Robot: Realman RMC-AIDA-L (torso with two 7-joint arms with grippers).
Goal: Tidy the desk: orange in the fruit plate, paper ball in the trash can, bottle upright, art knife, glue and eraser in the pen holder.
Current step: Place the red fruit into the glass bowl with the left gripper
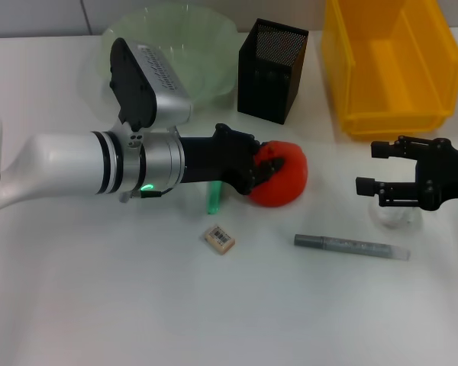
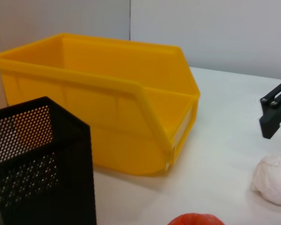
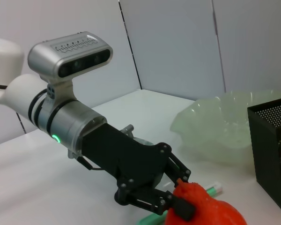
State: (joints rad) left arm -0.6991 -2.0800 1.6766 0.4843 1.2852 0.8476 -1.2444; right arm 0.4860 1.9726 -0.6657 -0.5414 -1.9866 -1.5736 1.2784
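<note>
- The left arm is being stretched level across the table from the left edge, its wrist camera housing raised above it, and the left gripper (image 1: 269, 169) is being held against the orange (image 1: 284, 177).
- The orange is being clamped between the black fingers (image 3: 180, 209) of that gripper while it is sitting on the white table (image 1: 99, 305), in front of the pen holder (image 1: 272, 70) and near the fruit plate (image 1: 185, 47).
- A green-capped item (image 1: 212, 200) is being partly hidden beneath the left gripper; what it is cannot be told.
- The eraser (image 1: 219, 239) is lying flat on the table just in front of the left gripper, apart from everything else.
- A grey pen-like stick (image 1: 349, 246) is lying on the table in front of the orange, to its right.
- No contents are being shown in the fruit plate at the back.
- The pen holder is standing upright between the fruit plate and the trash can (image 1: 389, 65); its inside cannot be made out.
- Nothing is being shown inside the yellow trash can.
- The right gripper (image 1: 369, 168) is being held level at the right, jaws spread apart, just above the white paper ball (image 2: 273, 179) resting on the table.
</note>
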